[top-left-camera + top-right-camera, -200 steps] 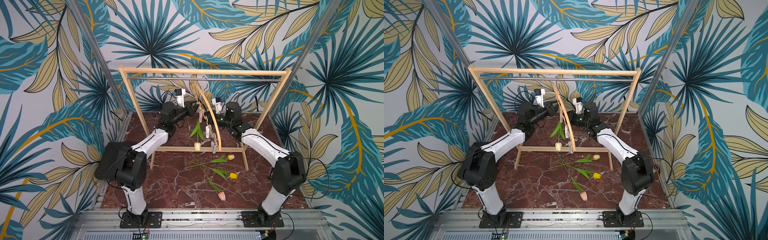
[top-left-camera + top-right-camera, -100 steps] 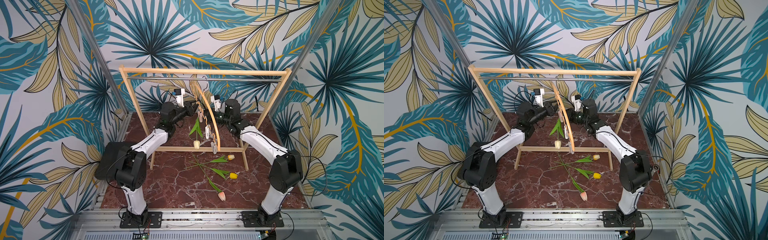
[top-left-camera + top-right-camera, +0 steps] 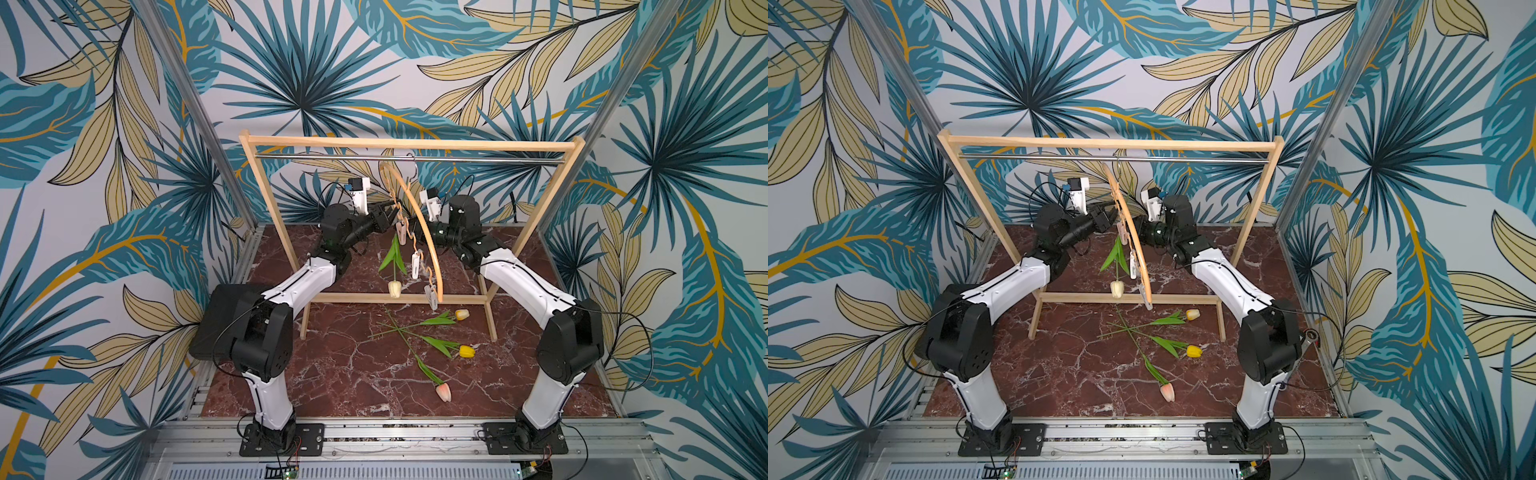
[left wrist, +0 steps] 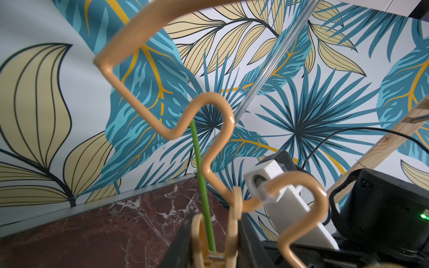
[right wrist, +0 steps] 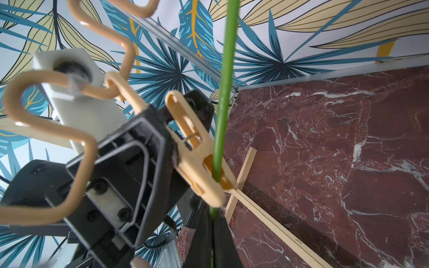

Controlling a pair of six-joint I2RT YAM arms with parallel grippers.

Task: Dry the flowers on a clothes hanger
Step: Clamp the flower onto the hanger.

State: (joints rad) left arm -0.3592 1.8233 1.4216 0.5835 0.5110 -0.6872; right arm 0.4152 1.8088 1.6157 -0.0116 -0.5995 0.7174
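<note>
While the cream-white tulip (image 3: 394, 288) hangs head-down, its stem sits in a clothespin (image 5: 197, 162) on the clothes hanger (image 3: 419, 224). The left gripper (image 4: 214, 232) pinches the pin's handles, and the right gripper (image 5: 212, 217) is clamped on the stem just beside the pin. The three tulips (image 3: 467, 352) lie on the worktop (image 3: 332, 365). Risk: if the pin closes off-stem, letting go drops the flower.

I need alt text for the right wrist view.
A thin green tulip stem sits in a pale plastic clothespin on the wavy tan hanger bar. The right gripper pinches the stem; the left gripper holds the clothespin.
</note>
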